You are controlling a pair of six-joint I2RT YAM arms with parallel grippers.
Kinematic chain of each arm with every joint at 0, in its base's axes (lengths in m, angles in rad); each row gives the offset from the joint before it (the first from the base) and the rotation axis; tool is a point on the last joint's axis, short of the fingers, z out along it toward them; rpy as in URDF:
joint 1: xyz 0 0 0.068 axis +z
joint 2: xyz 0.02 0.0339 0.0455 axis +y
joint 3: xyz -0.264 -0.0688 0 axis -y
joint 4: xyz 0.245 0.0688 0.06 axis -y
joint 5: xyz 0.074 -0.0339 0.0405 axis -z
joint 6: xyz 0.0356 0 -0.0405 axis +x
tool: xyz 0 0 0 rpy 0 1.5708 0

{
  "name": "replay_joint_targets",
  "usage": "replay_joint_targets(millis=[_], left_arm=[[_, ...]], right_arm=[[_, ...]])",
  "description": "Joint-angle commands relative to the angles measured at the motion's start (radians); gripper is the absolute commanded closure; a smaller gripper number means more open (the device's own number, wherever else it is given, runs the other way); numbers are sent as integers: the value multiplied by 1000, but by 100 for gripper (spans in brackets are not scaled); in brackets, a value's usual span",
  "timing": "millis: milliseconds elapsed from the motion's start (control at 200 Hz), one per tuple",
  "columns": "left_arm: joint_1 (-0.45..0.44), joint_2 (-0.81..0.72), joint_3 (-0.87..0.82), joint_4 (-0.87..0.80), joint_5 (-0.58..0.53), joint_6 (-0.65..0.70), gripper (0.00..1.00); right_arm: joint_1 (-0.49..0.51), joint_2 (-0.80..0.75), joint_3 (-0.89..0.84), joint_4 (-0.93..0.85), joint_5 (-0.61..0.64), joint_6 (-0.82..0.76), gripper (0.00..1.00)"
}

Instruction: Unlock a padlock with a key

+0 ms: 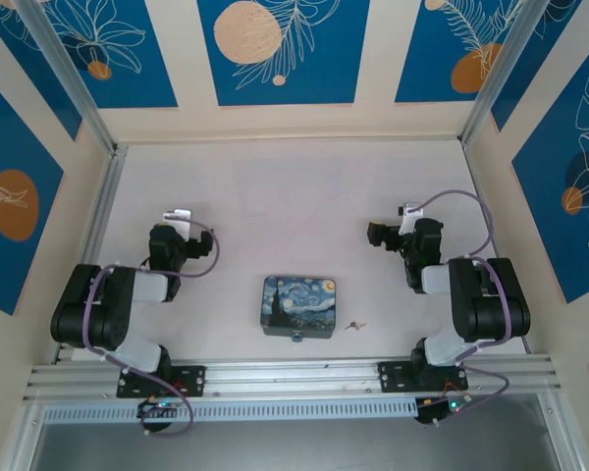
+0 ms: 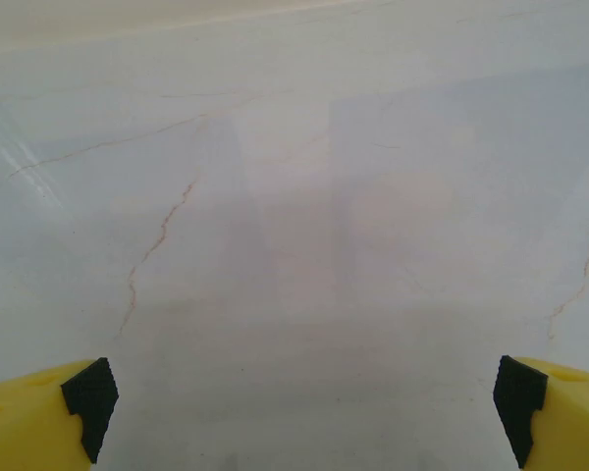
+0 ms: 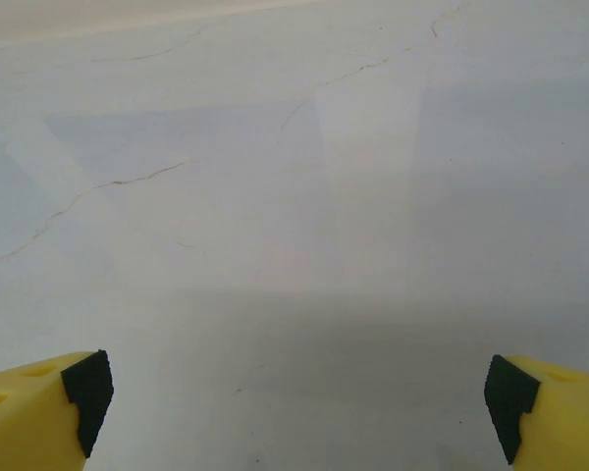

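Task not started. Left gripper (image 2: 304, 407) and right gripper (image 3: 296, 404) both spread wide, empty. Padlock (image 1: 297, 337) sits at the Starry-Night box's (image 1: 299, 299) near edge, key (image 1: 353, 324) just right of the box. Everything left: grab key, insert, turn.

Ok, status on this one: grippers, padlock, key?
Both open and empty: left gripper, right gripper, clear of the box. Tiny padlock at box near edge; key on table, right of box. Nothing blocking either.
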Motion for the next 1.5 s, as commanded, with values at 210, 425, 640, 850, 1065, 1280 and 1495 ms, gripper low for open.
replay_joint_targets(millis=[210, 425, 640, 850, 1065, 1280, 1495], left_arm=[[21, -5, 23, -2, 44, 6, 0], [28, -2, 28, -10, 55, 1, 0], [29, 0, 34, -18, 57, 1, 0], [29, -3, 29, -13, 56, 1, 0], [29, -41, 53, -79, 48, -2, 0], [27, -195, 163, -394, 84, -11, 0], [-1, -343, 249, -651, 108, -198, 0]], right_arm=[[-3, -18, 25, 11, -16, -24, 1], [-9, -18, 27, 9, -28, -20, 1], [-14, -15, 28, 8, -34, -16, 1], [-21, -18, 26, 10, -48, -13, 1], [-16, -34, 18, 12, -14, -1, 1], [-15, -247, 90, -288, 113, 73, 1], [-80, -354, 374, -964, 180, 495, 1]])
